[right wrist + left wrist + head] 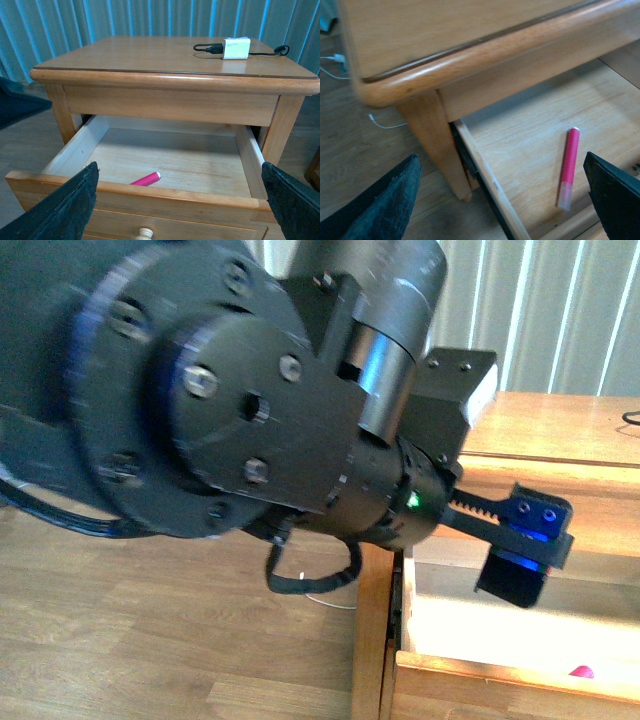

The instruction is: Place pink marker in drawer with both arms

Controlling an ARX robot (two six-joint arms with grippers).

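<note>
Pink marker is lying flat inside open drawer, nr front wall. Left gripper & right gripper are hanging wide open, empty: marker is already in, so drawer is prob. awaiting closing.

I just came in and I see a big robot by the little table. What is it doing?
The robot's job is to put a pink marker in the wooden drawer. The drawer is pulled open, and the marker already lies flat on its floor. The left gripper hangs open over the drawer. The right gripper faces its front, open too. Neither holds anything.
</note>
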